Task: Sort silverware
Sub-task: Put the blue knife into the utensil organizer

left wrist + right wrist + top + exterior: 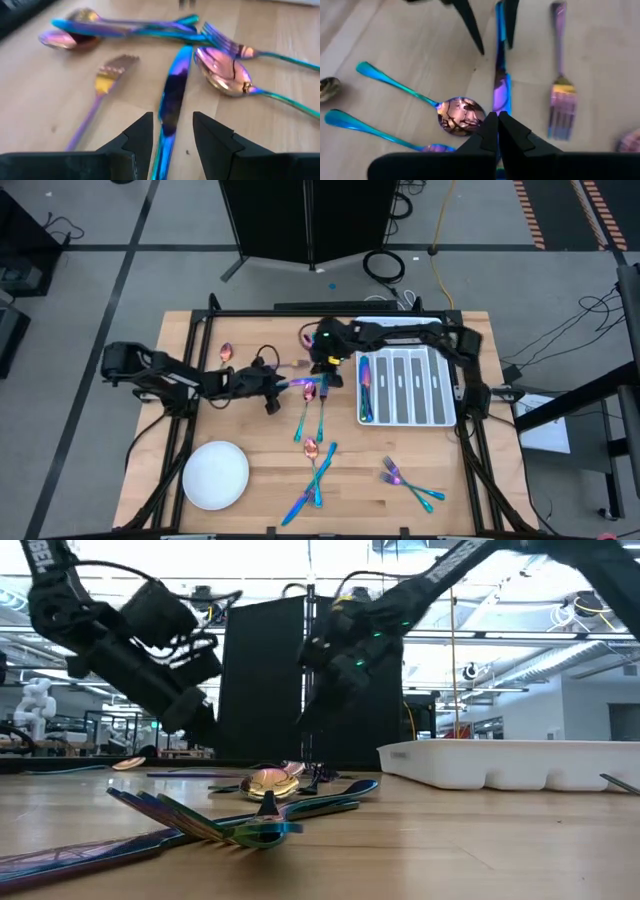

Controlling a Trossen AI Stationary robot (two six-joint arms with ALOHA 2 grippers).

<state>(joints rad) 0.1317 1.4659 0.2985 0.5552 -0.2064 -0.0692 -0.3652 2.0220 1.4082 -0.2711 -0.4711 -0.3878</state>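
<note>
My left pincer (172,135) straddles the knife (172,92), fingers apart; my right pincer (498,131) pinches its other end. It lies mid-desk near the far edge, beside the tray (447,412). Handover seems underway; next, one pincer must let go.

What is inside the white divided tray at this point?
In the white divided tray, a few iridescent pieces of silverware lie in the compartment nearest the table's middle. The other compartments look empty; the right arm covers part of the far rim.
</note>
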